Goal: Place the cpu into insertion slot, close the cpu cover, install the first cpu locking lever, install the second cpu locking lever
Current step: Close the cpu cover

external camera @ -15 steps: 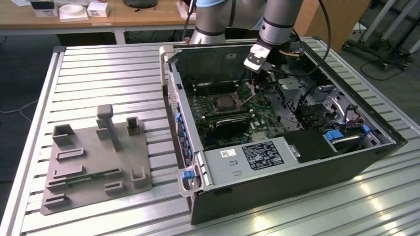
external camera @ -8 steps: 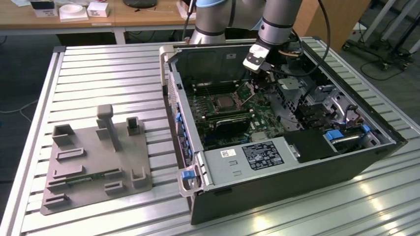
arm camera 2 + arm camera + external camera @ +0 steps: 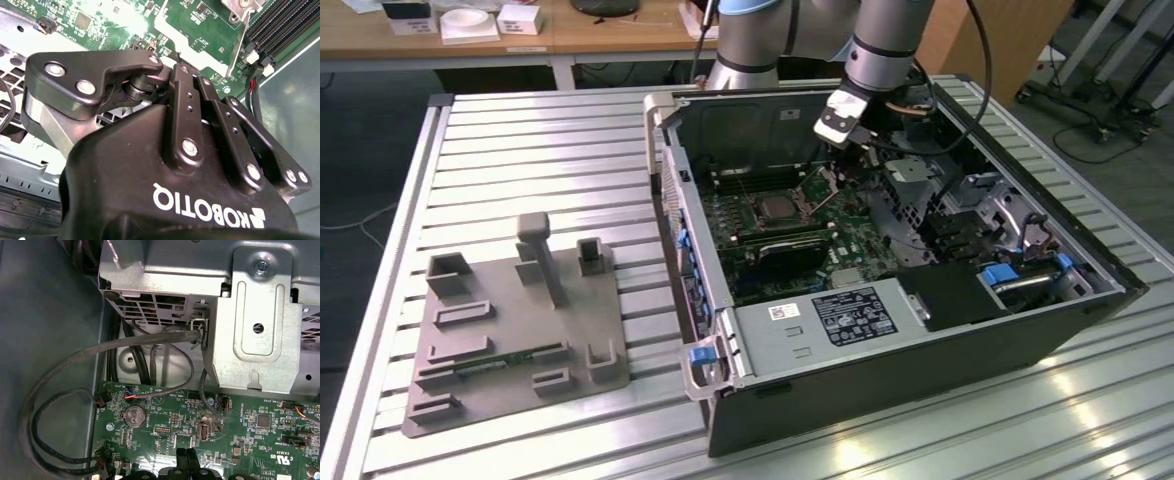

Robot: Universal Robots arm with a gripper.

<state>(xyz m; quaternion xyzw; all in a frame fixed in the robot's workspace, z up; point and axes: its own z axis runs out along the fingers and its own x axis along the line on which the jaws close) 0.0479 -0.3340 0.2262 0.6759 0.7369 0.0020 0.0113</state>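
- Gripper (image 3: pixel 833 135) hangs inside the PC case (image 3: pixel 894 370), upper centre of the exterior frame. It's above the insertion slot (image 3: pixel 781 207) and to the exterior view's right of it, well apart, no contact.
- Fingers (image 3: pixel 180 460) in the first wrist view are pressed together, w/ nothing visible btw them.
- Slot sits mid-frame on the green board (image 3: pixel 260 440): dark centre, silvery rim. Can't tell if the cpu is seated, or how the cpu cover and locking levers stand.
- My read: nothing in hand, so prob a cover/lever step rather than carrying the cpu. Not sure.
- Next move, I judge, calls for travel down-left in the exterior frame toward the slot, w/ the tips lined up on its rim.
- Room is tight here: the metal drive cage (image 3: pixel 255 340) and the cables (image 3: pixel 65 370) are near the tips.
- More open over the board centre. The memory slots (image 3: pixel 285 25) run near the gripper, so I'd mind those edges.
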